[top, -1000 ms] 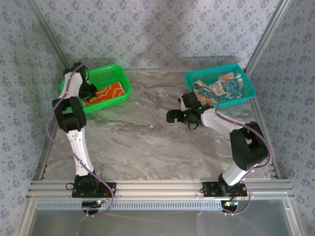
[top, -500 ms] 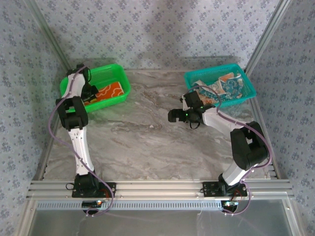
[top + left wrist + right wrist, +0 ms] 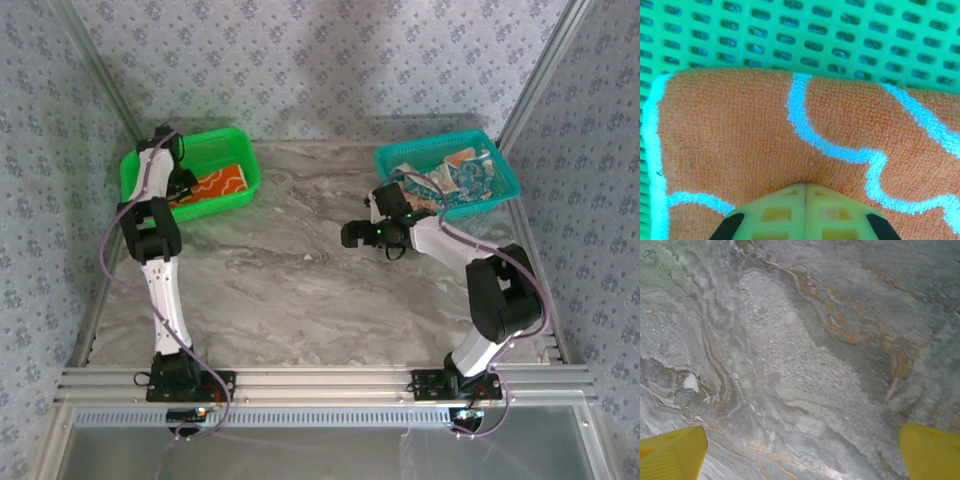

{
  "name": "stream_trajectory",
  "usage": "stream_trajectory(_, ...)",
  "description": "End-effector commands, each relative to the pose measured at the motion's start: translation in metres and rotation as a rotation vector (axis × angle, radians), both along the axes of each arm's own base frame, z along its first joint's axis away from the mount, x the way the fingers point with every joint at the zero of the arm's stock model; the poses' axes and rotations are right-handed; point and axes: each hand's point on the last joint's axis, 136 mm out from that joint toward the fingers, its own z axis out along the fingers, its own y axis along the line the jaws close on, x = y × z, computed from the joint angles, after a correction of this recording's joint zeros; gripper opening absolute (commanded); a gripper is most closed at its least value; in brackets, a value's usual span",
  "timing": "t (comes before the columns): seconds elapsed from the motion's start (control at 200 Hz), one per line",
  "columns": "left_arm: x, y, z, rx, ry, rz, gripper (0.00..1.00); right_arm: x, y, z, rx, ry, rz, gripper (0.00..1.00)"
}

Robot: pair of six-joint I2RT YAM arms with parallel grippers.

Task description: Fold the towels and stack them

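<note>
- marbled grey table point(image 3: 300, 290) stands between patterned walls.
- left gripper point(image 3: 805, 186) reaches into the green basket point(image 3: 200, 142) at the far left. its jaws are closed together, tips pressed on the orange towel point(image 3: 740, 130); whether any cloth is nipped i cannot tell.
- right gripper point(image 3: 802, 452) hangs over bare table, jaws wide, holding nothing.
- more towels point(image 3: 455, 178) lie heaped in the teal basket point(image 3: 508, 180), far right.

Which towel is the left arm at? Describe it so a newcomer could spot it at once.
Find the green basket at the far left corner of the table. Lying flat inside it, under the shut left gripper, is the orange towel. It is bright orange with white curving lines, unlike the pale mixed-print towels heaped in the teal basket at the far right.
</note>
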Motion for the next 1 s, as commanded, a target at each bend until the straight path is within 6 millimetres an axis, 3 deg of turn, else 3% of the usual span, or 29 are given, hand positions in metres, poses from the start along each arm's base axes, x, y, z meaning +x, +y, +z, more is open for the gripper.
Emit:
stream_trajectory(0.0, -0.002, -0.013, -0.003, -0.037, 0.005, 0.003, 0.02, 0.009, 0.033, 0.014, 0.036, -0.021, 0.068, 1.00)
stream_trajectory(0.2, -0.033, -0.044, -0.001, -0.056, 0.027, -0.007, 0.04, 0.029, 0.075, 0.030, 0.138, -0.039, 0.063, 1.00)
stream_trajectory(0.39, -0.078, -0.081, -0.006, -0.087, 0.049, 0.004, 0.06, 0.035, 0.125, 0.040, 0.221, -0.019, 0.066, 1.00)
stream_trajectory(0.68, -0.144, -0.138, -0.007, -0.122, 0.072, 0.013, 0.08, 0.036, 0.183, 0.040, 0.410, 0.076, -0.019, 1.00)
stream_trajectory(0.75, -0.152, -0.141, -0.002, -0.094, 0.074, 0.001, 0.09, 0.036, 0.196, 0.040, 0.445, 0.096, -0.022, 1.00)
stream_trajectory(0.874, -0.155, -0.127, 0.006, -0.058, 0.064, 0.000, 0.09, 0.041, 0.211, 0.035, 0.493, 0.128, -0.065, 1.00)
stream_trajectory(0.994, -0.153, -0.122, 0.009, -0.065, 0.058, -0.016, 0.09, 0.046, 0.223, 0.028, 0.515, 0.155, -0.107, 0.88)
